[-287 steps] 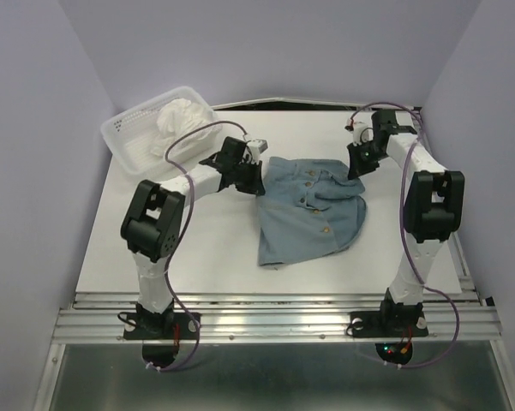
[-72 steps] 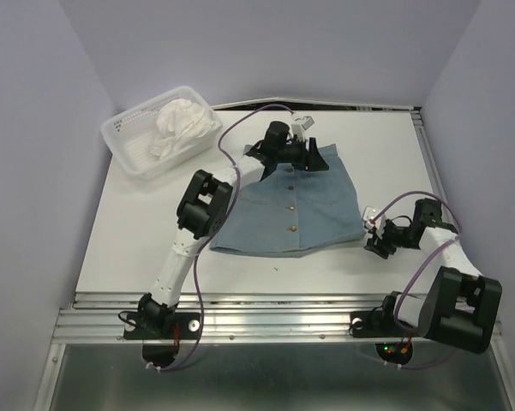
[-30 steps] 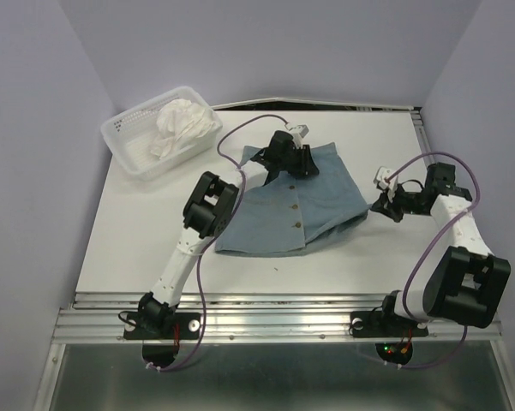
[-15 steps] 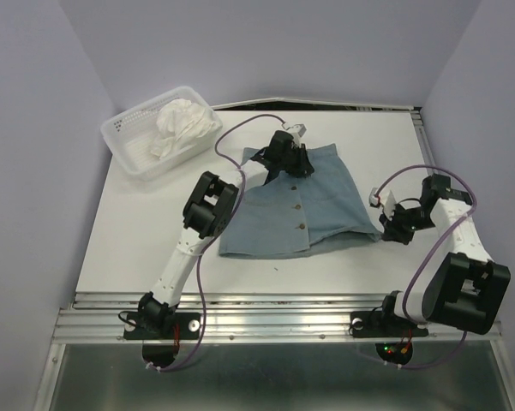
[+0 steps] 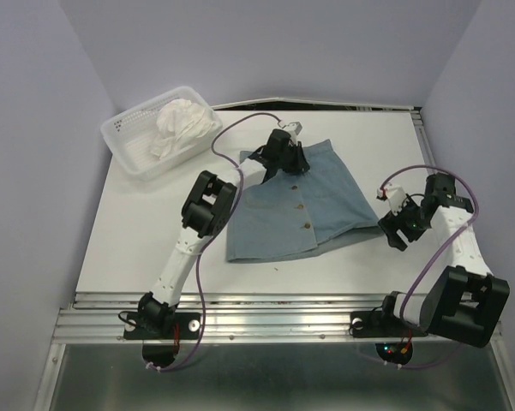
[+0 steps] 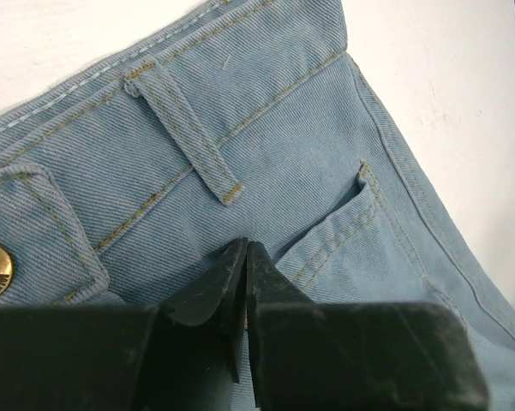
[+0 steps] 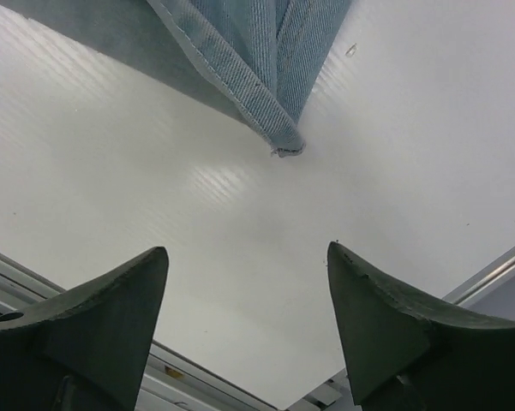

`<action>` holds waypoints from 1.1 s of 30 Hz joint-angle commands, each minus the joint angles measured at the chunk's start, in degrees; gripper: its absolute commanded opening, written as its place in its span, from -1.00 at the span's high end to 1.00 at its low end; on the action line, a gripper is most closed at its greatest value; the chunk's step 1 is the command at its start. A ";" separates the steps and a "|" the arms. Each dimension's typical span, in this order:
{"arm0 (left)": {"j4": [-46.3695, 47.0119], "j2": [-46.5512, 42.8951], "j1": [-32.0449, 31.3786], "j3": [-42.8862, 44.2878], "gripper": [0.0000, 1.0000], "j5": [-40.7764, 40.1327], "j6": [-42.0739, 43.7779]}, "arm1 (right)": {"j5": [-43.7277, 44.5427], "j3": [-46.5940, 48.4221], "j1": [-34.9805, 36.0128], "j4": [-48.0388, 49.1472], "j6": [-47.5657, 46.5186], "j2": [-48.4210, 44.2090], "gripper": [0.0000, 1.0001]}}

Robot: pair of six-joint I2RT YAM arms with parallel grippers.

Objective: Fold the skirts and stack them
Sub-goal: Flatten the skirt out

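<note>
— Where is the blue skirt (image 5: pixel 304 201) now?

— Flat on the middle of the table (image 5: pixel 137 231), buttons up, with the waistband far and the hem near. Compared with a couple of seconds ago, the hem has swung a little to the right. The near left corner has drawn in, and the near right hem corner (image 7: pixel 284 141) reaches further right.

— Is it smooth there?

— Not quite. The right wrist view shows that corner doubled over on itself, two layers ending in a point.

— And the white skirt (image 5: pixel 178 122)?

— Bunched in the basket (image 5: pixel 120 141) at the far left, just as it was.

— The claws?

— The left claw (image 6: pixel 244 250) sits on the waistband between the belt loop (image 6: pixel 184 133) and the pocket (image 6: pixel 360 214). Its fingers are pressed together with the tips against the denim, and I cannot tell whether any cloth is nipped between them. It has hardly moved. The right claw (image 7: pixel 247 257) is spread wide and holds nothing. A second ago it was closed on the hem corner, and it now hovers just right of the corner, not touching it.

— What does that mean for the job?

— I'd judge the spreading-out is nearly done, with the waist anchored. The right claw has just let go of that corner after a tug. No fold is made yet, and the white one is still all to do.
</note>
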 commanded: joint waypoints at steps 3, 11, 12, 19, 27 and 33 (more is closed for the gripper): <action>-3.02 -2.81 2.07 -1.53 0.60 1.87 3.09 | -2.77 -4.04 -0.45 5.51 1.38 -2.78 -0.57; 2.89 -22.57 0.23 -15.75 0.14 8.92 19.24 | -15.07 4.18 -1.51 8.97 -3.98 6.17 0.30; 1.48 -25.90 -0.56 -16.56 0.14 9.70 24.57 | -15.95 11.43 -2.73 7.21 -3.55 10.36 0.36; -1.86 -37.26 -4.85 -29.47 -0.15 14.72 34.81 | -30.36 40.13 -2.67 -10.63 4.17 29.09 0.21; -2.93 -30.78 -14.71 -24.23 -0.22 11.13 35.44 | -28.96 34.89 5.51 2.09 22.98 36.50 0.07; -3.37 -25.94 -19.45 -19.03 -0.35 11.56 34.47 | -29.31 34.62 6.13 5.08 28.70 42.21 0.05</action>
